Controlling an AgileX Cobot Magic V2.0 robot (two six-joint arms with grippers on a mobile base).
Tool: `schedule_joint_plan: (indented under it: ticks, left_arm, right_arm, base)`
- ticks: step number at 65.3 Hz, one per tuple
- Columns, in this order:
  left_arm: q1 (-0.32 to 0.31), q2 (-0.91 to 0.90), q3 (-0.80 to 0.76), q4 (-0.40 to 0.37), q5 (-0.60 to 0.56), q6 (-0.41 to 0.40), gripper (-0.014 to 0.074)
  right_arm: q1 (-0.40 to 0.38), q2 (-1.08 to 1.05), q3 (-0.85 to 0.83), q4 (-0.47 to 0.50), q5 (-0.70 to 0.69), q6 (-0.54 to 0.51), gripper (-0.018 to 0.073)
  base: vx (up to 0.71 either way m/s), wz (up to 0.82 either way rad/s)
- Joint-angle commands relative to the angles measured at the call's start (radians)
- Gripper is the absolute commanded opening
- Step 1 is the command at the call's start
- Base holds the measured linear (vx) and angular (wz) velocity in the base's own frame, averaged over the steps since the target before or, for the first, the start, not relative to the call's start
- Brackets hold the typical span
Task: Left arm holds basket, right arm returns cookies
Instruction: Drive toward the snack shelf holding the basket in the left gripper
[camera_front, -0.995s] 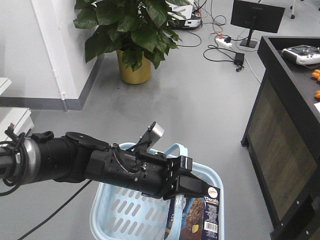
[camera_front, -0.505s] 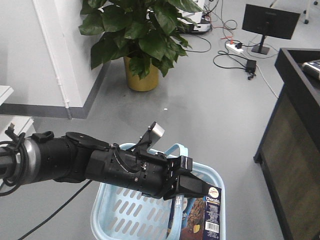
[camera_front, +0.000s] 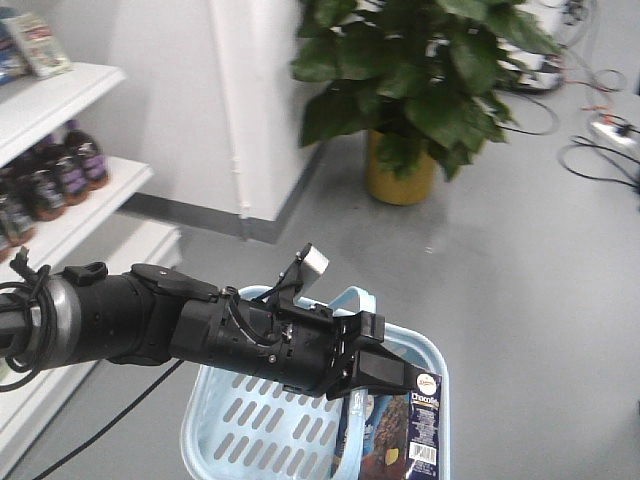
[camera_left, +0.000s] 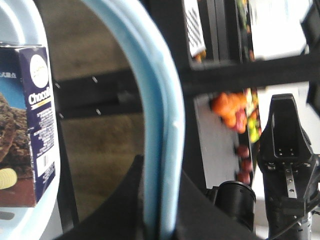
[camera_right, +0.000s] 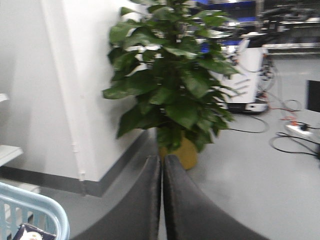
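1. A grey floor (camera_front: 520, 300) fills the background. A white pillar (camera_front: 250, 100) stands at top centre with a potted plant (camera_front: 420, 90) to its right, and white shelves (camera_front: 70, 100) carrying dark bottles (camera_front: 80, 160) line the left edge.
2. The left arm (camera_front: 150, 330) reaches from the left edge to the centre of the front view.
3. The left gripper (camera_front: 400, 378) is clamped on the handle (camera_left: 162, 125) of the basket (camera_front: 192, 410). In the left wrist view the blue loop runs between its dark fingers (camera_left: 125, 200).
4. The cookies (camera_front: 415, 430) stand upright inside the basket at lower right, directly under the left gripper's tip.
5. The right gripper (camera_right: 161, 200) has its fingers pressed together on nothing.
6. In the right wrist view the box top shows at the lower left corner, inside the basket rim, well apart from those fingers.
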Motion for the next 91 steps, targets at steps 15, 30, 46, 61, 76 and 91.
schedule_joint_plan:
  ticks: [15, 30, 46, 61, 76, 91]
  left_arm:
    - [-0.001, -0.052, -0.028, -0.100, 0.064, 0.005, -0.0006]
    - [-0.001, -0.052, -0.028, -0.100, 0.064, 0.005, -0.0006]
    - [-0.001, -0.052, -0.028, -0.100, 0.064, 0.005, -0.0006]
    - [-0.001, -0.052, -0.028, -0.100, 0.064, 0.005, -0.0006]
    - [-0.001, -0.052, -0.028, -0.100, 0.060, 0.005, -0.0006]
    - [-0.001, -0.052, -0.028, -0.100, 0.060, 0.005, -0.0006]
  right_arm:
    - [-0.004, -0.012, 0.004, -0.009, -0.074, 0.000, -0.0008]
    - [-0.004, -0.012, 0.004, -0.009, -0.074, 0.000, -0.0008]
    - [-0.004, -0.012, 0.004, -0.009, -0.074, 0.000, -0.0008]
    - [-0.004, -0.012, 0.004, -0.009, -0.074, 0.000, -0.0008]
    - [-0.004, -0.012, 0.004, -0.009, -0.074, 0.000, -0.0008]
    - [-0.004, -0.012, 0.004, -0.009, -0.074, 0.000, -0.0008]
  base:
    - [0.20, 0.66]
    - [0.20, 0.58]
    - [0.17, 0.55]
    - [0.15, 0.60]
    - [0.14, 0.54]
    - [0.12, 0.48]
